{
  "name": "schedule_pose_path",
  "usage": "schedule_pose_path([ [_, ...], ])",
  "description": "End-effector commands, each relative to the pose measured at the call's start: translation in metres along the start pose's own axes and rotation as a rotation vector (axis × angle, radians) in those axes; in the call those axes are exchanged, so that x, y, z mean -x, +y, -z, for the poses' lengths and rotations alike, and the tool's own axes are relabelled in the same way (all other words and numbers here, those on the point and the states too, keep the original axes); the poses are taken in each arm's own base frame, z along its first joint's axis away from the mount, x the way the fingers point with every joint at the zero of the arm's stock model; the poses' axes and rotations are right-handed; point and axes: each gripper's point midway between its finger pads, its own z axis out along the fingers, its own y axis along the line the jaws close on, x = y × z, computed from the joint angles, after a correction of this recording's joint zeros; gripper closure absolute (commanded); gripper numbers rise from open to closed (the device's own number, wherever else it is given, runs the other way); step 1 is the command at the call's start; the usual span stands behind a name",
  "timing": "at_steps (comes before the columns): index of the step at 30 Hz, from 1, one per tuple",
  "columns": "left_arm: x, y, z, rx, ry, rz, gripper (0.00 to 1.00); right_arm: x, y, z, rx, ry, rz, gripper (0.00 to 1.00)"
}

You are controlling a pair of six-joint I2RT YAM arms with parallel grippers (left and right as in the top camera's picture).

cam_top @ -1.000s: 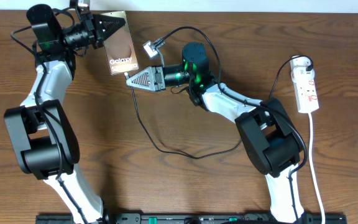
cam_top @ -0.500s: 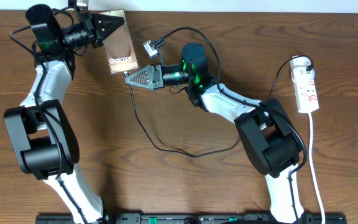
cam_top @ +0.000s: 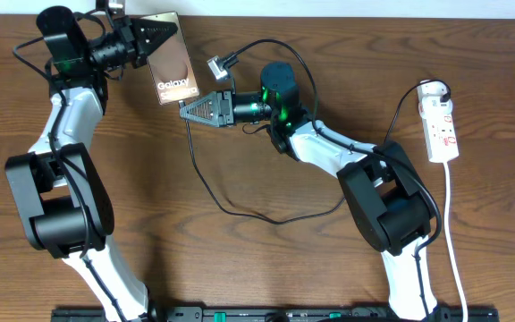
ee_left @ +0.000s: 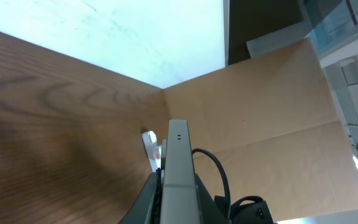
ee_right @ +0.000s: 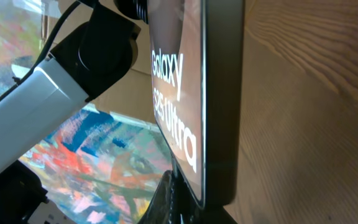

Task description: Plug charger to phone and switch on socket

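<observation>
Wood-grain worktop [cam_top: 240,277], seen from overhead. Left pincer [cam_top: 161,38] is clamped on the phone [cam_top: 175,72] at its far end, lettering facing up. Right pincer [cam_top: 186,110] is narrow and apparently closed on the plug end of the charger [cam_top: 266,221]; the tip itself is hidden. The phone's near edge sits just beside the right pincer's tip, and it takes up the middle of the right wrist view. The charger cable loops across the worktop toward the socket [cam_top: 441,121], which lies well apart at the right.
</observation>
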Motion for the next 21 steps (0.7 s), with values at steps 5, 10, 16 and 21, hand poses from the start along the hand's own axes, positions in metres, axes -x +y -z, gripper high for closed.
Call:
schedule_pose_path([
  [5,-0.0161,-0.0212,-0.0026,-0.057,0.101,-0.012,0.92,0.0445,-0.0048,0.0083,-0.056,-0.226,0.03,0.99],
  [10,-0.0177,-0.022,-0.0023,-0.062,0.11,-0.012,0.92,0.0444,-0.005,0.0083,-0.056,-0.226,0.03,0.99],
  [16,-0.0177,-0.022,-0.0023,-0.062,0.11,-0.012,0.93,0.0443,-0.0051,0.0084,-0.056,-0.225,0.029,0.95],
  [21,-0.0162,-0.0214,-0.0022,-0.058,0.102,-0.014,0.93,0.0404,-0.0053,0.0076,-0.053,-0.203,0.023,0.43],
])
